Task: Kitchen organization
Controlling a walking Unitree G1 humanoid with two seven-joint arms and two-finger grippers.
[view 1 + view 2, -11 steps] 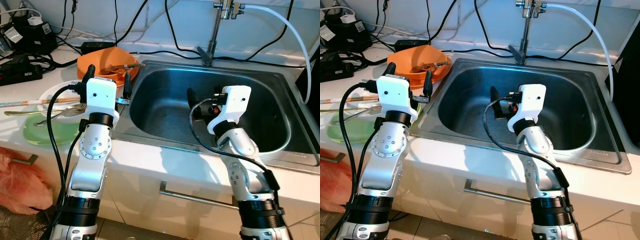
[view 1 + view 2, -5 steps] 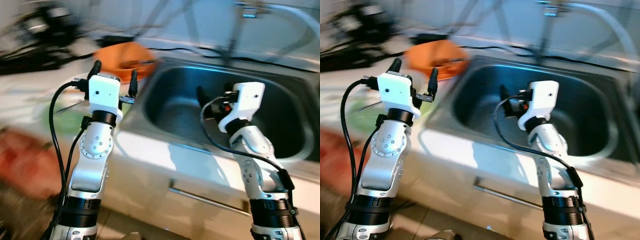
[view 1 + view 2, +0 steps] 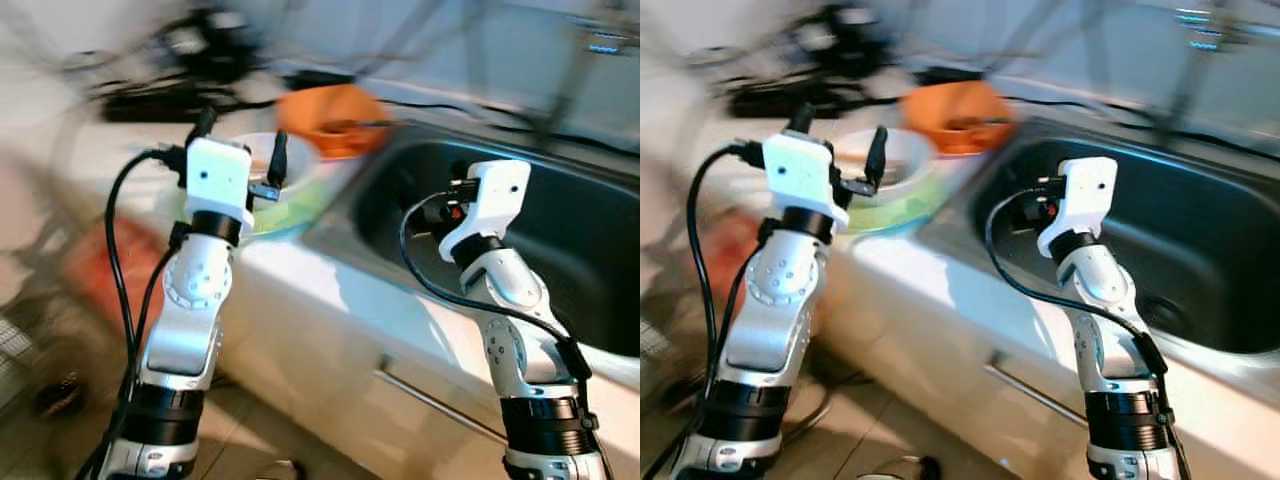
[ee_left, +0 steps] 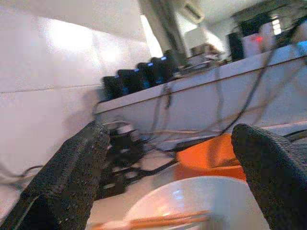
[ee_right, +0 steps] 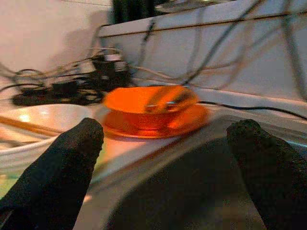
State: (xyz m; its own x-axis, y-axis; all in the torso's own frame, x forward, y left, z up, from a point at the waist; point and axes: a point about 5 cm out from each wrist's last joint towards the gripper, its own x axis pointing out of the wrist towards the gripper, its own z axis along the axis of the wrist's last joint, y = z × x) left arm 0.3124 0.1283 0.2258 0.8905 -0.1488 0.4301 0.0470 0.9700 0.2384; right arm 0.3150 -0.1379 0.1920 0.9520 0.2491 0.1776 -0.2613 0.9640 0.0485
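View: head pictures smeared sideways, so fine detail on the desk [image 3: 300, 270] is poor.
Left hand [image 3: 240, 150]: raised over the desk's near edge, just in front of the dishes; fingers [image 4: 72, 177] spread wide, nothing between them.
Right hand [image 5: 163, 158]: held above the sink [image 3: 590, 250], at its side nearest the dishes; fingers [image 5: 62, 163] wide apart, empty.
Orange bowl [image 5: 148, 103]: on a matching orange plate at the back of the desk, just beside the sink rim; something thin lies in it, too blurred to name.
White bowl [image 4: 192, 201]: nearer than the orange one, in front of the left hand; chopsticks [image 4: 153, 221] lie across it.
Green plate [image 3: 895, 210]: under or just beside the white bowl; cannot tell which.
Clutter: dark cables and power strips [image 3: 150, 100] along the wall behind the dishes.
Step in hand (judgement): approaching the dish stack, no grasp begun.
How to do it well (judgement): let the body settle before reaching, since the blur would spoil aim. Bring the left hand down on the white bowl's rim with one finger inside and one outside, clear of the chopsticks so they do not flick off. Keep the right hand low over the sink, ready to receive.
Risk (judgement): cables close behind could snag a wrist.
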